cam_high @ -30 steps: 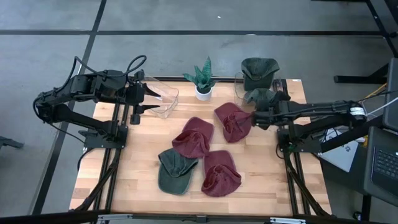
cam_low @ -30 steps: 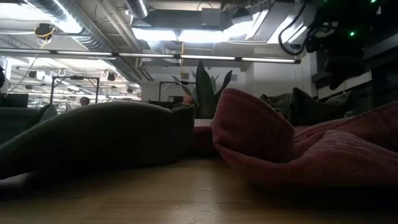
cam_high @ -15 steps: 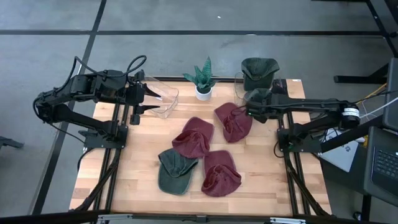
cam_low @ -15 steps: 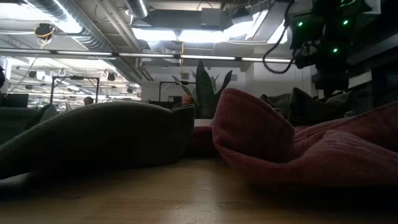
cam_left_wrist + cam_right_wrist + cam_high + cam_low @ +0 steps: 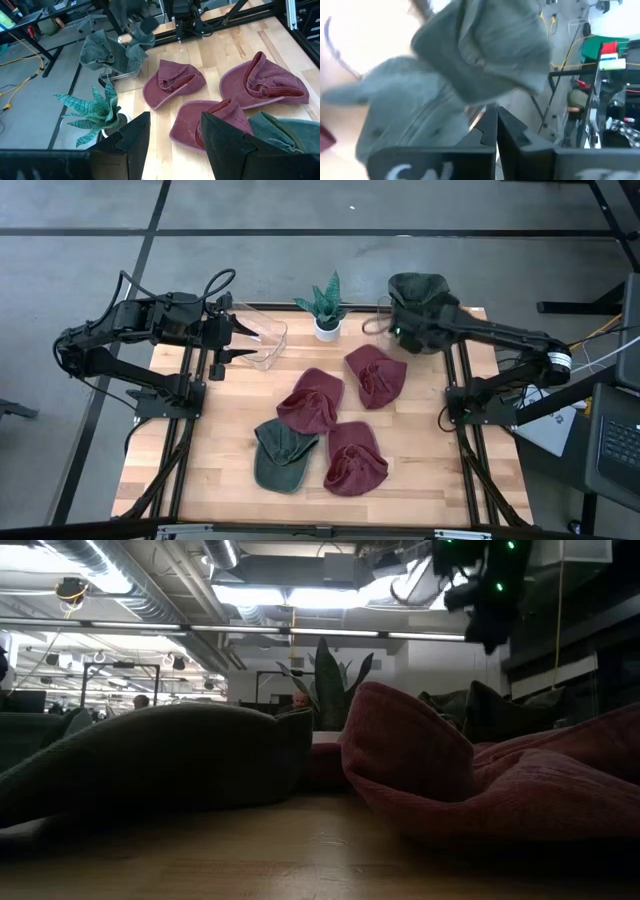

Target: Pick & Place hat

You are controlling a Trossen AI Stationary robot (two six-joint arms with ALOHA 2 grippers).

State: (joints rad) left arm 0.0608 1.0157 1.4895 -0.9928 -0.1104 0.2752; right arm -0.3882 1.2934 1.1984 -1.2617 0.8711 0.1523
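Observation:
My right gripper (image 5: 399,329) is shut, empty, above a dark green hat (image 5: 432,330) at the table's far right. The hat rests at a clear container (image 5: 116,76) that has another green hat (image 5: 418,288) in it. Three maroon hats (image 5: 376,374) (image 5: 311,400) (image 5: 355,457) and one more green hat (image 5: 282,456) lie flat on the wooden table (image 5: 420,450). My left gripper (image 5: 172,140) hangs open over the far left corner, touching nothing. My right gripper has no cloth between its two shut fingers, which slant downward. In the left wrist view the hat (image 5: 136,50) rests crumpled below the gripper (image 5: 142,24), beside the container's rim.
A small potted plant (image 5: 326,311) stands at the far edge between the two arms. A second clear container (image 5: 262,340) sits at the far left, just in front of my left gripper. Bare wood shows along the table's near edge and right side.
My right gripper has shut, empty, near the green hat that lies beside the right container. It has then swung up and toward the table's far edge, and the hat has stayed at the container. The other hats have not moved.

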